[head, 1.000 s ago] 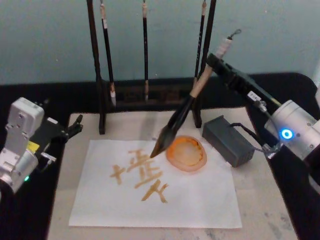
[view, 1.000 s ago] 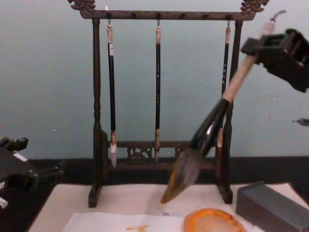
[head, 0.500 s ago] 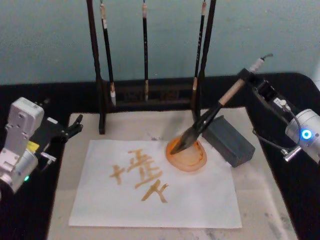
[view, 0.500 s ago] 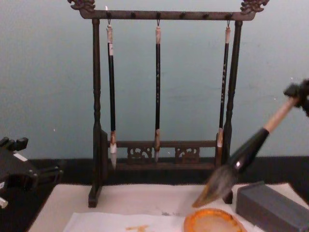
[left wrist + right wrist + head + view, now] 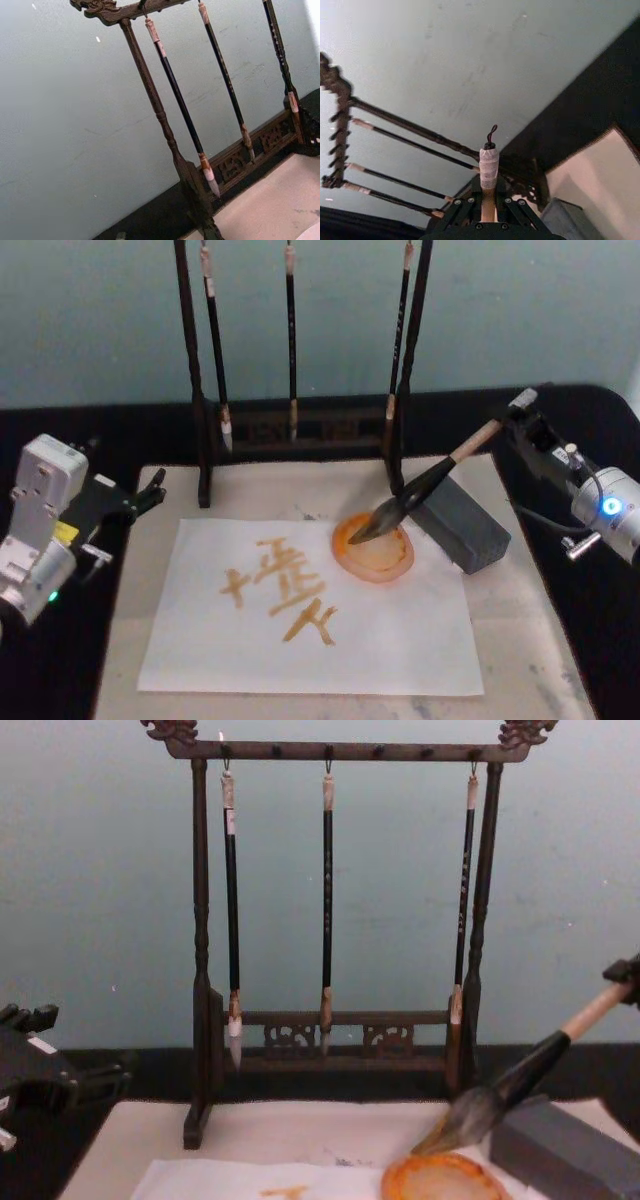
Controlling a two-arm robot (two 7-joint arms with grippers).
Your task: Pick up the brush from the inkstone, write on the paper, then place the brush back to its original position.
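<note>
1. The brush (image 5: pixel 425 486) lies on a slant. Its dark tuft is down at the inkstone (image 5: pixel 376 556), and its pale upper handle rises toward the robot's right, up to the right gripper (image 5: pixel 517 418).
2. In the head view the tuft lies across the far half of the orange dish, with its tip at the dish's left side. In the chest view the tip of the brush (image 5: pixel 512 1084) meets the far rim of the inkstone (image 5: pixel 440 1180) and appears to touch it.
3. The black lower handle passes just over the far-left end of the grey block (image 5: pixel 463 528), which stands just right of the dish.
4. The right gripper is closed on the tan handle close to its top. In the right wrist view its fingers (image 5: pixel 463 210) press the shaft from both sides, and the taped end and cord loop of the brush (image 5: pixel 489 163) stick out beyond them.
5. The inkstone sits on the far right part of the paper (image 5: pixel 390 645), which bears orange strokes (image 5: pixel 282 590) left of the dish.
6. The left gripper (image 5: pixel 146 496) is parked at the table's left edge, well apart from the paper.
</note>
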